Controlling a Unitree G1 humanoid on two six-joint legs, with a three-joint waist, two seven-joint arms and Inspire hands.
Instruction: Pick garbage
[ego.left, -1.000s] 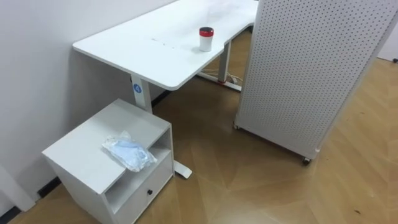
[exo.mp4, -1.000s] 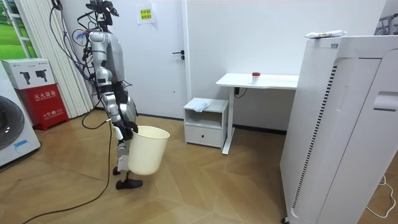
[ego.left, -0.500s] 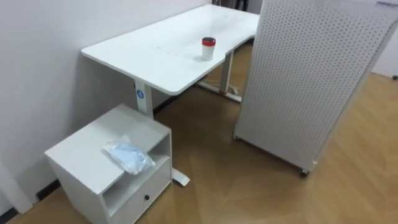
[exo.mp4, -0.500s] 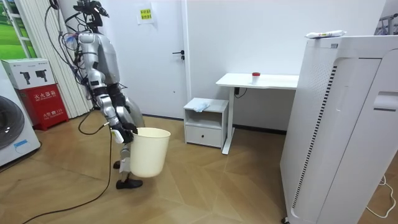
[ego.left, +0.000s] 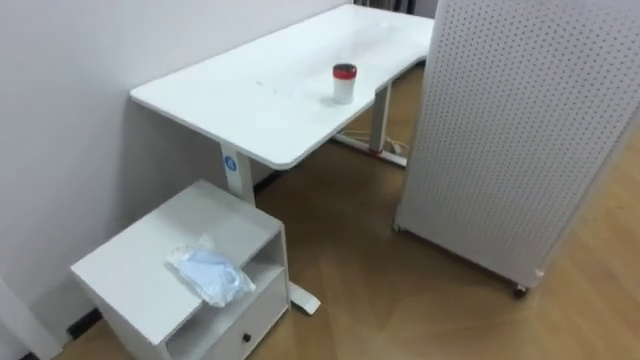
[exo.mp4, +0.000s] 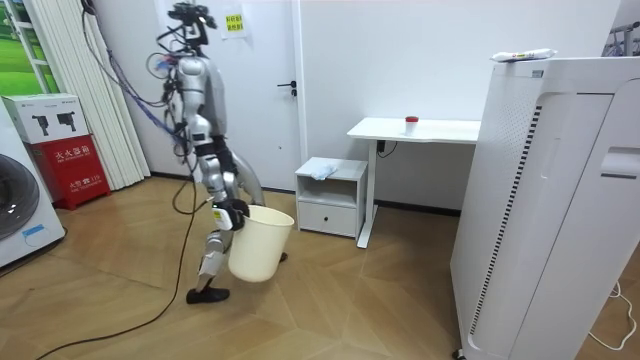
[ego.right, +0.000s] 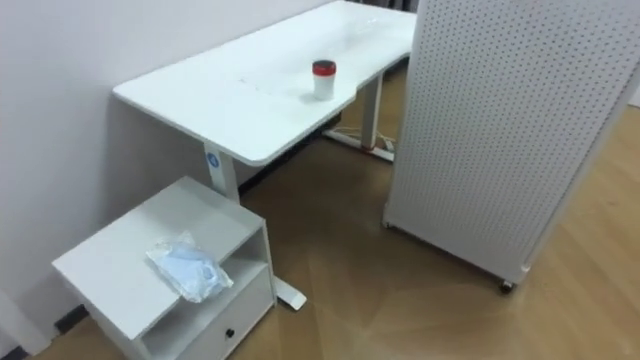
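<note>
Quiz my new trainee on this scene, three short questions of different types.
1. True or false: the small white cup with a red lid stands on the low white cabinet.
2. The crumpled pale-blue plastic bag lies on: A the wooden floor; B the cabinet's top; C the white desk.
3. What does the robot carry in the room view?
Key: 1 false, on the desk; 2 B; 3 a round cream plastic bin.

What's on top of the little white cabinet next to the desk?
A crumpled bluish plastic bag lies on the cabinet top, near its front edge. Below it are an open shelf and a shut drawer. What the drawer holds is hidden.
</note>
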